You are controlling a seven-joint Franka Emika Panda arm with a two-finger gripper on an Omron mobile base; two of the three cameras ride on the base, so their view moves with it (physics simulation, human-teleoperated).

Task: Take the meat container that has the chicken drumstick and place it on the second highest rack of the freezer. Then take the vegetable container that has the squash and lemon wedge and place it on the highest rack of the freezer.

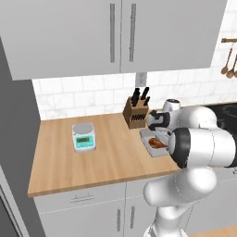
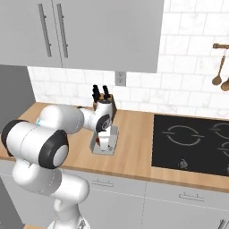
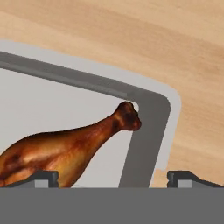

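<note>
Grey wall cabinets (image 1: 115,32) with long vertical handles hang above a white tiled backsplash (image 2: 179,85). Below them runs the wooden counter (image 1: 55,157), with grey drawer fronts (image 2: 179,197) beneath its front edge. A black cooktop (image 2: 192,143) is set into the counter to the right of the working area, and wooden spoons (image 2: 219,76) hang on the wall above it. The white arm (image 1: 203,148) reaches forward from the base, its wrist bent down over the meat container (image 1: 149,147), a shallow grey tray lying flat on the counter just in front of the knife block (image 1: 136,112). The knife block stands near the backsplash, dark handles rising from its top. A small kitchen scale (image 1: 84,136), pale teal with a round grey platter, sits well apart to the left of the container. Inside the container lies the browned chicken drumstick (image 3: 65,148), its bony end pointing toward one rounded corner of the raised rim. The fingers (image 3: 41,177) stand wide open and hold nothing; in the hand view one tip rises over the drumstick's thick end, the other beyond the tray rim, over bare counter, so that they straddle the container's wall.
</note>
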